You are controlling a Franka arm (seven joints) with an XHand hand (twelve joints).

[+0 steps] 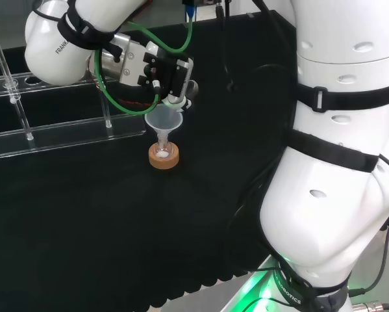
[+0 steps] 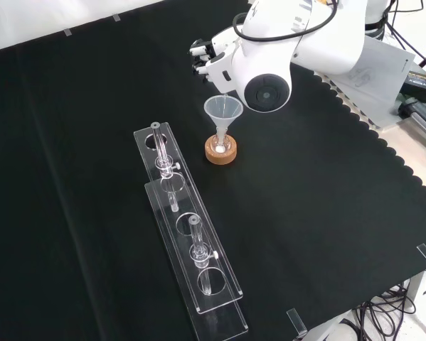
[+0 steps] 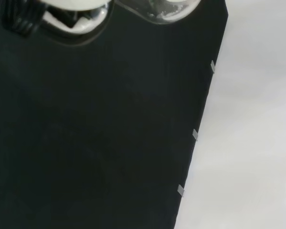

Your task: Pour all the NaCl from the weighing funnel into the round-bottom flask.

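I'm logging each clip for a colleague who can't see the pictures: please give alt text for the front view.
The hand hovers just above a clear funnel whose stem goes down into a small flask on a cork ring on black cloth. To the left, two long clear racks hold slim glass tubes.

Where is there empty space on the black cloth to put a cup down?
In the front view, the widest bare black cloth lies right of the clear racks, below the cork ring. Another bare stretch lies left of the racks. It is crowded around the funnel, where the hand and the arm's white link hang just above.
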